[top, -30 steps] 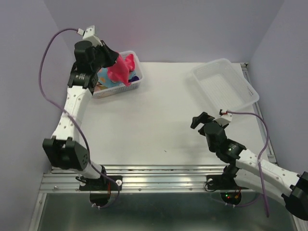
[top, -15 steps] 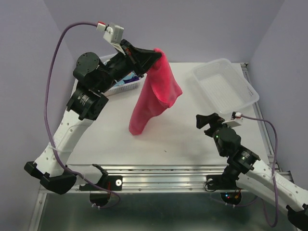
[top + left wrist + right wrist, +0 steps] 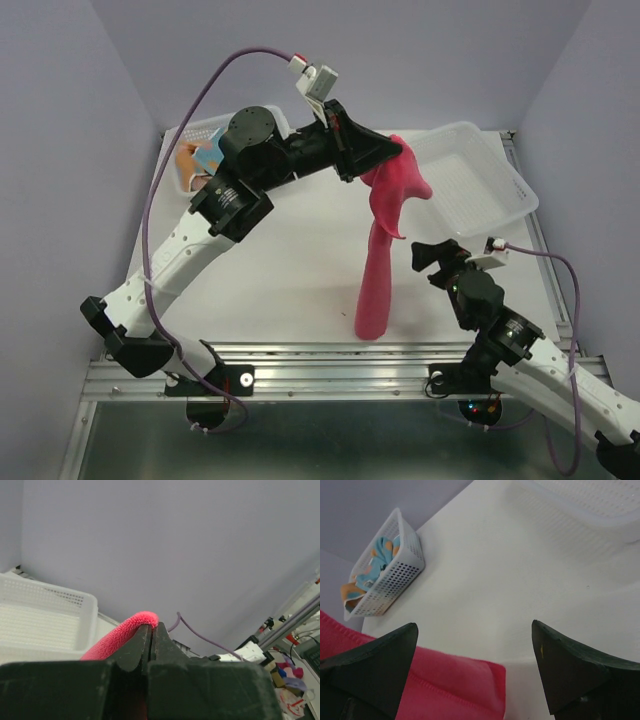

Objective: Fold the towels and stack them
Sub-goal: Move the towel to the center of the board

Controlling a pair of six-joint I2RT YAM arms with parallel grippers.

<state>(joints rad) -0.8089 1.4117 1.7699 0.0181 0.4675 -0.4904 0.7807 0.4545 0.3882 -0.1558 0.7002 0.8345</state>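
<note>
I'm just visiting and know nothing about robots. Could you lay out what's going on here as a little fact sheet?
Left tool: shut on the pink towel, holding it up high
Pink towel: hangs in a long drape over the table
Right tool: open, holding nothing, beside the drape
Small basket: far left, holds a blue towel with orange spots
Large basket: far right

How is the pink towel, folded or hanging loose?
Hanging loose: the left pincer, shut on its top, lets the pink towel dangle unfolded.
</note>
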